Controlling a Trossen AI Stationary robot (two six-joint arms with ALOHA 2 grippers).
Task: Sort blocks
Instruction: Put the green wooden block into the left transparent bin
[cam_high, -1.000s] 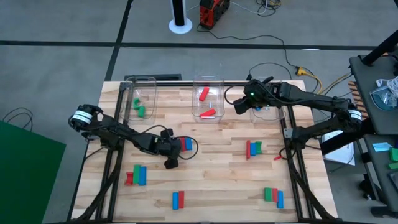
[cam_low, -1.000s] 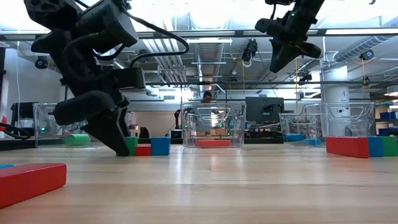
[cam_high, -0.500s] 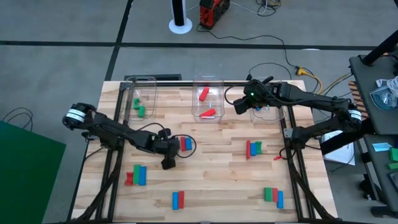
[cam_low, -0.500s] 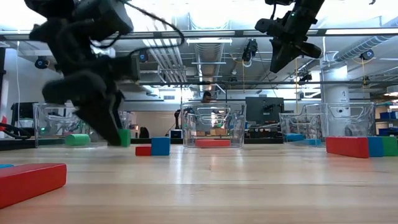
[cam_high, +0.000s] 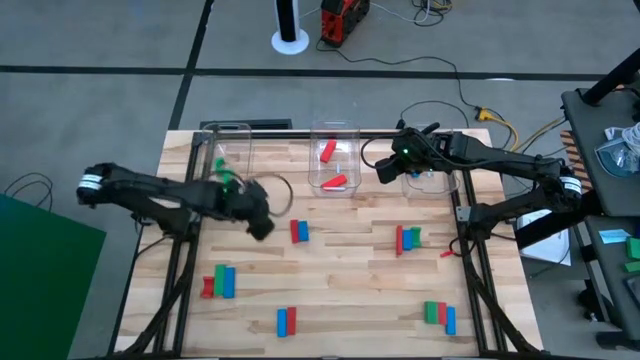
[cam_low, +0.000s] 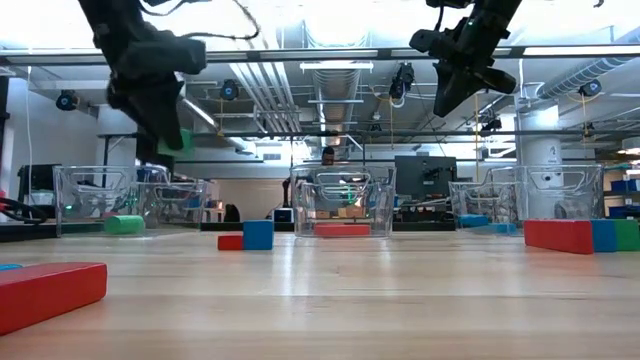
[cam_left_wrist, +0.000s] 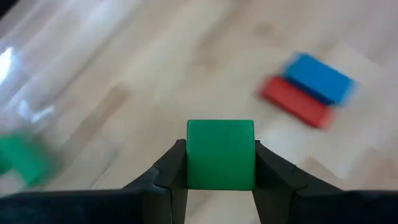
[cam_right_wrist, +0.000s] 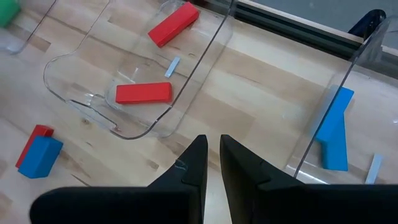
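**Green block up in the air, right arm parked over the bins**

Wooden butcher-block table (cam_high: 350, 260) with a dark frame, grey floor all around it, and an office-looking room behind in the low view. Going left to right across the high view:

Left bin (cam_high: 228, 160), clear plastic, sits along the far edge and has green blocks (cam_high: 224, 174) in it. Just in front of it is the left gripper (cam_high: 258, 222), lifted off the table. The left wrist view shows its fingers (cam_left_wrist: 168, 171) clamped on both sides of a green block (cam_left_wrist: 221, 154), with the wood well below. In the low view that same block peeks out beside the dark gripper, high above the table.

Near that gripper, on the table, a red and blue pair (cam_high: 299, 231) lies side by side. Closer to the front-left there's a red-green-blue cluster (cam_high: 219, 281), and a red and blue couple (cam_high: 286, 321) near the front edge.

Middle bin (cam_high: 334, 160) holds two red blocks (cam_right_wrist: 144, 93).

Right gripper (cam_high: 386, 170) hangs in the air between the middle bin and the right bin (cam_high: 430, 176); its fingers (cam_right_wrist: 198, 163) are nearly together with only a thin gap, holding nothing. Two blue blocks are in that right bin.

Further right on the table: a red, blue and green group (cam_high: 407, 238), one small red block (cam_high: 447, 254) alone, and a green-red-blue set (cam_high: 439, 315) near the front-right corner.
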